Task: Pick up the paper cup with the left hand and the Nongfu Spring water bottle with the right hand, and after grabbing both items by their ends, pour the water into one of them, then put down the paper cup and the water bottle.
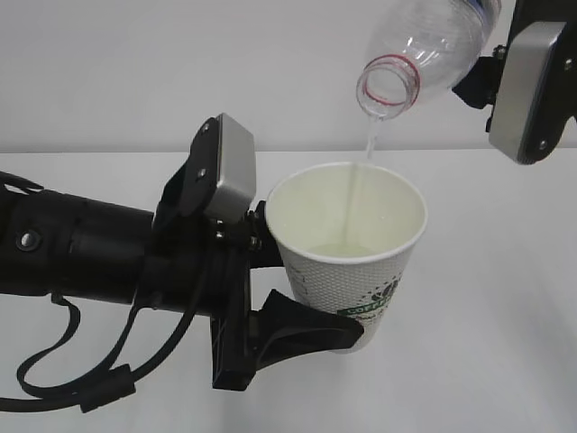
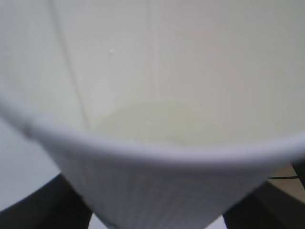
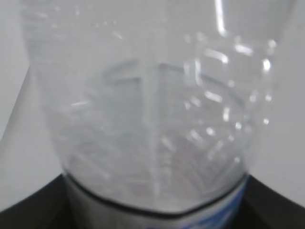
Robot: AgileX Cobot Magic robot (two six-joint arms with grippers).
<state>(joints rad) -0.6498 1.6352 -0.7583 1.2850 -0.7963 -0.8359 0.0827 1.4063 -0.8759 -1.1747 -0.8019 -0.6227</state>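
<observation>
Pouring now. My left hand (image 1: 293,293) has the paper cup (image 1: 347,257) clamped around its lower body, fingers spread to the cup's width and closed against its wall, one black finger (image 1: 302,327) showing in front just under the green logo. The cup stands upright, clear of the white worktop (image 1: 487,298), mouth open to the sky.

Up and to the right, my right hand (image 1: 491,77) grips the Nongfu Spring water bottle (image 1: 424,50) by its far end. From the outside I only see the grey plate and a bit of black beside the bottle, but my right wrist camera shows the clear ribbed body filling the space between the fingers, so I take it as held firm.

Here is what matters: the bottle's long axis slants down to the left, its open mouth with the red neck ring sitting above the far rim of the cup, apart from it. A thin stream of water (image 1: 368,149) drops from that mouth into the cup's interior. My left wrist camera shows a shallow pool at the bottom.

I judge the cup is only a little filled. The stream lands near the middle of the pool, but a large drift of the bottle rightward risks spilling outside; I'd keep the mouth over the cup.
</observation>
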